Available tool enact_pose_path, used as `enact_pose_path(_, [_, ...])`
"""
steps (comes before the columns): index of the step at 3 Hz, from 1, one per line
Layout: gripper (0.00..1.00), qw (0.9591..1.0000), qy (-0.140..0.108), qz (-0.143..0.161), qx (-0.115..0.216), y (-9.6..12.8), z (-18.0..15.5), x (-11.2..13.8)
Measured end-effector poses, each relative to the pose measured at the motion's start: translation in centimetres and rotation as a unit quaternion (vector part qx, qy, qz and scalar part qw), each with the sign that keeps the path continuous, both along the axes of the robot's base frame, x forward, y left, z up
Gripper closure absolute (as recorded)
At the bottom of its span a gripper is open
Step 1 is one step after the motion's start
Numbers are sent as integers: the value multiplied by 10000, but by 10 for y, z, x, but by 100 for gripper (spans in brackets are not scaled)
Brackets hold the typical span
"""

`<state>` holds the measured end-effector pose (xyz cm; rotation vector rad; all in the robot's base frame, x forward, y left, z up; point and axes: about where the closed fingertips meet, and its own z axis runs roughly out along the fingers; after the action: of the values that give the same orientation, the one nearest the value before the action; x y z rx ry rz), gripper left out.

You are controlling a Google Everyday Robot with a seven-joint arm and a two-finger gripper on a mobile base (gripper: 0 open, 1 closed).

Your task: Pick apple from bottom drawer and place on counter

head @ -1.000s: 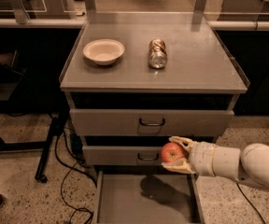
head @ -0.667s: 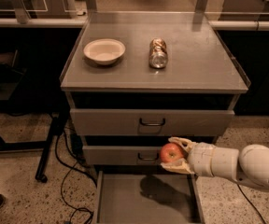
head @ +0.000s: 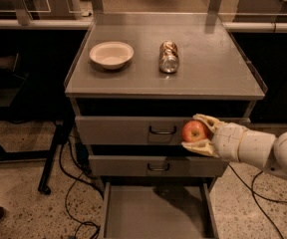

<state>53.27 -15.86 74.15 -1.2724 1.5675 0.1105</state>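
The grey metal table [head: 208, 63] fills the middle of the camera view, its flat top edged by slightly raised sides, with three drawers stacked under it. The bottom drawer [head: 153, 213] is pulled out toward the camera, and its flat grey floor shows only a shadow. The arm [head: 263, 151] reaches in from the right edge as a thick pale forearm lying nearly level, sloping slightly up toward the left, its wrist segment in front of the cabinet's right side.

The top drawer [head: 123, 130] and the middle drawer [head: 133, 166] are pushed in, each with a dark loop handle at its centre. A pale shallow bowl [head: 111, 55] stands on the left part of the table top.

The gripper [head: 191, 131] points left at the height of the top drawer's front, just right of its handle. One finger curves over the fruit and the other lies beneath it, so the two pinch it from above and below.

A metal can [head: 169, 57] lies on its side near the middle of the table top, well apart from the bowl.

The apple [head: 195, 131], red with a yellowish patch, sits between the gripper's fingers, held in the air in front of the top drawer, above the open bottom drawer and below the table top.
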Motion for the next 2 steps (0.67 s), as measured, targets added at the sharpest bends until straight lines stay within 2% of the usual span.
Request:
enact_pose_path(1, [100, 9970, -572, -481, -185, -29, 53, 12])
enact_pose_path(2, [100, 9967, -609, -512, -166, -32, 59, 15])
